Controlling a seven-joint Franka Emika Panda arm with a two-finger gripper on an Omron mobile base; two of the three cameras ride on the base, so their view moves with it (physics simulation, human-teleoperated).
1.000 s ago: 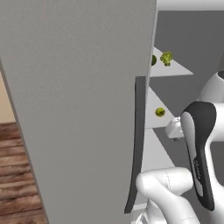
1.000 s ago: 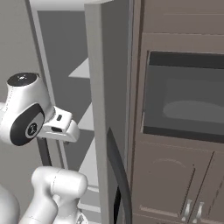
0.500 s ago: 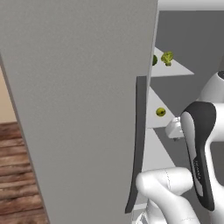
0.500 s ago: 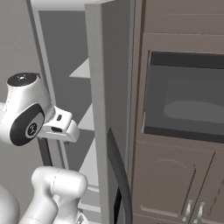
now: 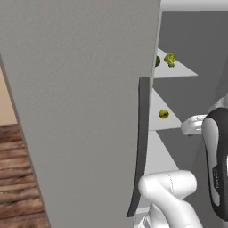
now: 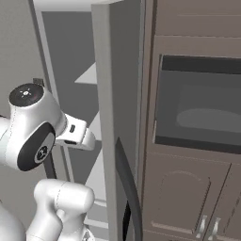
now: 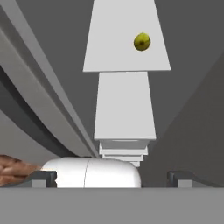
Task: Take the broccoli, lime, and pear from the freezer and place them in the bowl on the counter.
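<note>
The freezer door (image 5: 80,111) stands wide open, its dark curved handle (image 5: 139,147) facing me. On the upper inner shelf lies the light yellow-green broccoli (image 5: 169,58). Beside it a dark green round fruit, probably the lime (image 5: 157,61), is half hidden by the door's edge. One shelf lower rests a small yellow-green fruit, probably the pear (image 5: 163,114) (image 7: 142,41). My gripper (image 7: 111,178) is open with nothing between its fingertips (image 7: 43,177). It hangs in front of the shelves, above and short of the pear. The bowl and the counter are out of view.
The door's edge (image 6: 107,117) and handle (image 6: 129,188) stand close to the right of my arm. Beyond the door are a built-in dark oven (image 6: 202,108) and brown cabinets (image 6: 188,202). Several pale shelves (image 7: 124,105) stack below the pear. Wooden floor (image 5: 18,178) shows at the left.
</note>
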